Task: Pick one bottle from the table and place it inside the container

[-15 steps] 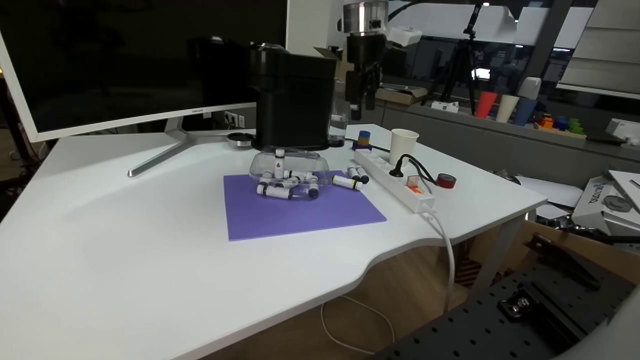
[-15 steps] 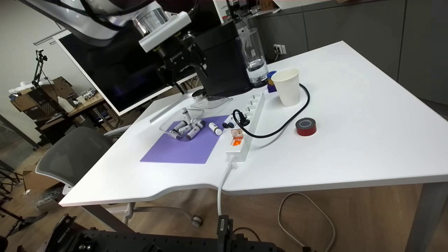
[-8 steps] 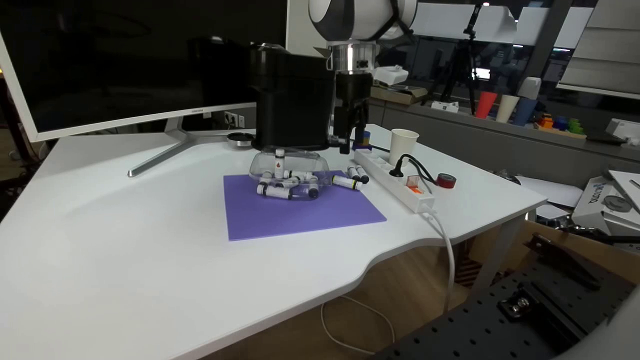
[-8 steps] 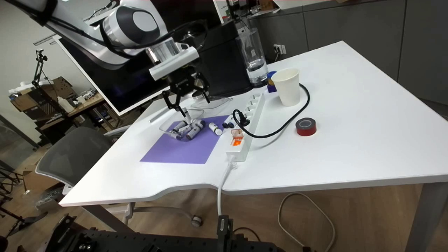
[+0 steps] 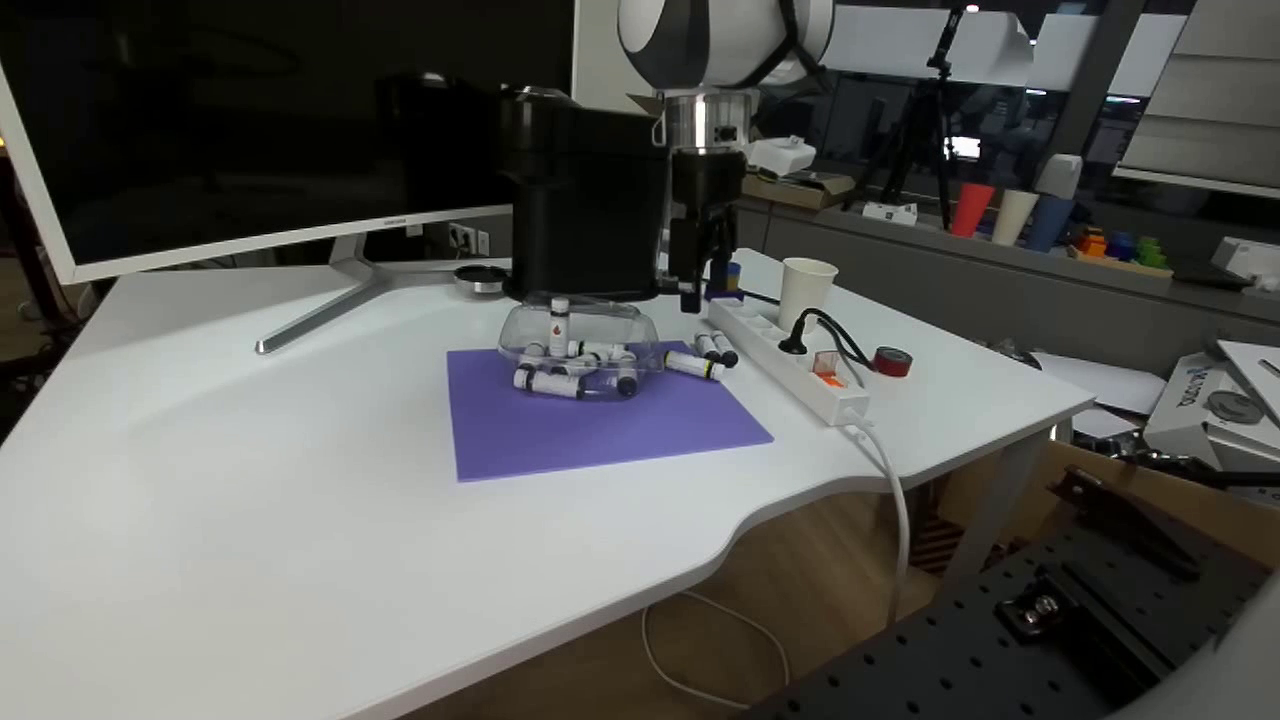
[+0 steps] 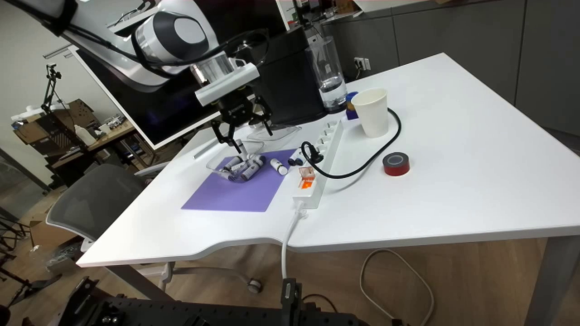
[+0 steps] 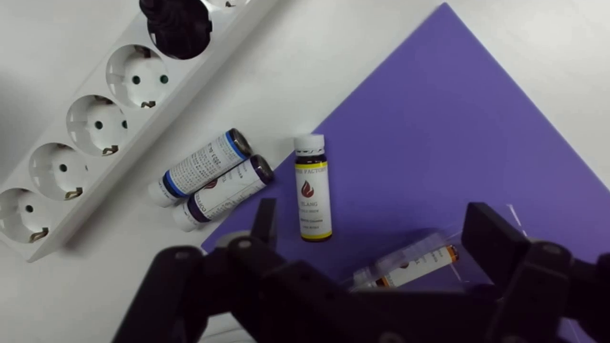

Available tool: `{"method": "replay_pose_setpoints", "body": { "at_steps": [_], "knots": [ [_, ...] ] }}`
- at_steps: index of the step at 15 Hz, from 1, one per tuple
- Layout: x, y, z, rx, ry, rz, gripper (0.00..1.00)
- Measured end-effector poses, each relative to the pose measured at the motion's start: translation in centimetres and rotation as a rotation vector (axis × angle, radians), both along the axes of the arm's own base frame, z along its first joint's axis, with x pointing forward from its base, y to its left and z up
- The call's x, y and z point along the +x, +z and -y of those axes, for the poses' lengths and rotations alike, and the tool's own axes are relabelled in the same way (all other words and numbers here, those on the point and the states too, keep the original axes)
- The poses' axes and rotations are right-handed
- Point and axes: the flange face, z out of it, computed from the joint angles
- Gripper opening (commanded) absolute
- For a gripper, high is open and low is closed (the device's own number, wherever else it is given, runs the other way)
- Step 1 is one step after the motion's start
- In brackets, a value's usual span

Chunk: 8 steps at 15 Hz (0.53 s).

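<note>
A white-labelled bottle with yellow bands (image 7: 314, 200) lies on the purple sheet (image 7: 405, 119); it shows in both exterior views (image 5: 692, 365) (image 6: 279, 166). Two dark-capped-looking bottles, one blue-banded (image 7: 207, 164) and one beside it (image 7: 226, 195), lie by the power strip. The clear plastic container (image 5: 520, 325) holds several bottles, one standing upright; its rim shows in an exterior view (image 6: 210, 165). An orange-banded bottle (image 7: 424, 267) shows at the container in the wrist view. My gripper (image 7: 375, 221) is open and empty above the container and yellow-banded bottle, in both exterior views (image 5: 704, 298) (image 6: 253, 141).
A white power strip (image 5: 770, 350) with a black plug (image 5: 793, 343) runs along the right of the sheet. A paper cup (image 5: 806, 288), a black machine (image 5: 590, 200), a clear lid (image 6: 274, 132) and red tape (image 6: 396, 164) stand on the table. A monitor (image 5: 280, 110) is behind.
The arm has come down from high beside the black machine to a lower place over the sheet, dropping only slightly in the last half second. The gripper stays open; the bottles have not moved.
</note>
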Motion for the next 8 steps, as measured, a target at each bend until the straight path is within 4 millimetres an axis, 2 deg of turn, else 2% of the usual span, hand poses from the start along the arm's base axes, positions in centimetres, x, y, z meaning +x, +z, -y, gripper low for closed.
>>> {"method": "replay_pose_setpoints", "body": {
  "at_steps": [4,8],
  "knots": [
    [0.4,-0.5,1.1,-0.012,0.001,0.056,1.00],
    [0.2,-2.8,2.0,-0.020,0.020,0.072,1.00]
  ]
}}
